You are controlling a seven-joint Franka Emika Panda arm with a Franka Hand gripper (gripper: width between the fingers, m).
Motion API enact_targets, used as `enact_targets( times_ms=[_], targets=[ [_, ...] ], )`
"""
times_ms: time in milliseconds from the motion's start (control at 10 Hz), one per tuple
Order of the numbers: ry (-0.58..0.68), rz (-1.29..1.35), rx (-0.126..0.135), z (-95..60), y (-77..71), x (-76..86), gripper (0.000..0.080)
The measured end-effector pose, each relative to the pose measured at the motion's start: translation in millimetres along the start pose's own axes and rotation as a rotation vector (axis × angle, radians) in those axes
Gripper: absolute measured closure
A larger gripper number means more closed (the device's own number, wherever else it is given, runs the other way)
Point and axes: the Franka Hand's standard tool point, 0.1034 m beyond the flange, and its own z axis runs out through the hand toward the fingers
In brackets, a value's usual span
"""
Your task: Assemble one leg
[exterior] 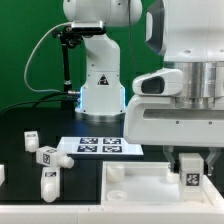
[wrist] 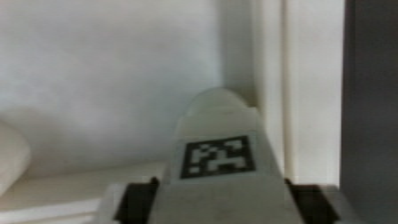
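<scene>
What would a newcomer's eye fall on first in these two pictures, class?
The big white arm fills the exterior view's right, its gripper down over the large white panel with a tagged leg between its fingers. In the wrist view that leg fills the lower middle of the frame. More loose legs lie on the black table at the exterior view's left, beside the marker board.

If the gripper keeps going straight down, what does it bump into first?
Probably the white panel. The gripper points down, closing on a tagged leg, so the leg's end would likely meet the panel before the fingers do. How near it is remains unclear.
</scene>
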Motion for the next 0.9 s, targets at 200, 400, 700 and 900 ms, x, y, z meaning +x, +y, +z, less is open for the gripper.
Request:
enact_targets(
  times_ms=[200, 400, 700, 900],
  targets=[
    [0.0, 0.18, 0.0, 0.5, -1.3, -0.7, 0.0514],
    [-0.005, 0.561, -0.031, 0.8, -10.1, -5.9, 0.0514],
    [0.009, 1.213, -0.069, 1.1, -14.8, 1.6, 0.0514],
    [0.014, 1.33, -0.062, 0.8, -13.8, 1.4, 0.0514]
  ],
)
